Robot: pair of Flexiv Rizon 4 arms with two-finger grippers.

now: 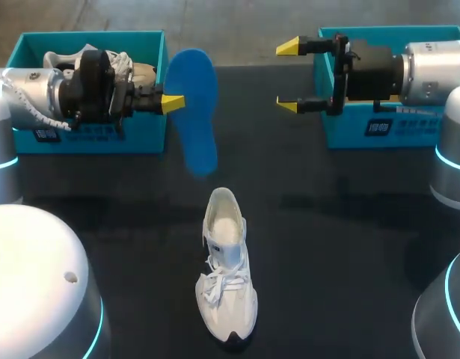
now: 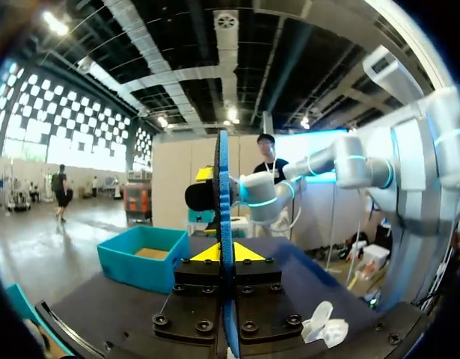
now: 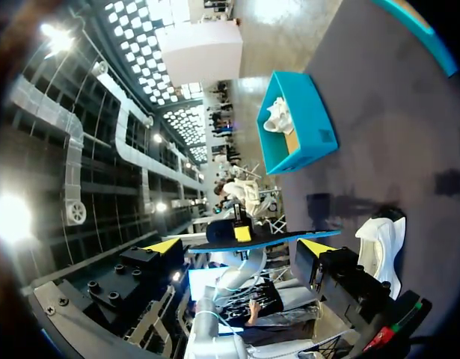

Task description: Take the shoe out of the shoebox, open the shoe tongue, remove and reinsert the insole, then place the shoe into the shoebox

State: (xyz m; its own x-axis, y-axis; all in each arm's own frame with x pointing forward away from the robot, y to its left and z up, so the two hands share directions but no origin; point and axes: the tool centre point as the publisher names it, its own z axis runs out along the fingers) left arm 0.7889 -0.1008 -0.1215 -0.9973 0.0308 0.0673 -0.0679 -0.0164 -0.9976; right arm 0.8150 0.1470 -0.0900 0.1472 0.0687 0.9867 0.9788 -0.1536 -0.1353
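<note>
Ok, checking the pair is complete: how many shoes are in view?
2. One shoe stands on the table's middle; the other shoe lies in the left shoebox, behind the left arm. The right shoebox's inside is partly hidden by the right arm.

Blue insole (image 1: 196,112). White shoe (image 1: 228,269), white laces (image 1: 218,284), dark at toe. Teal left shoebox (image 1: 140,138), teal right shoebox (image 1: 349,131), white print on fronts. Black table (image 1: 327,239). Yellow tips, black bodies on left gripper (image 1: 173,102), right gripper (image 1: 289,75).

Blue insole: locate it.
The insole is left of centre in the head view, held in the left arm's jaws, beside the left shoebox, beyond the white shoe.
</note>
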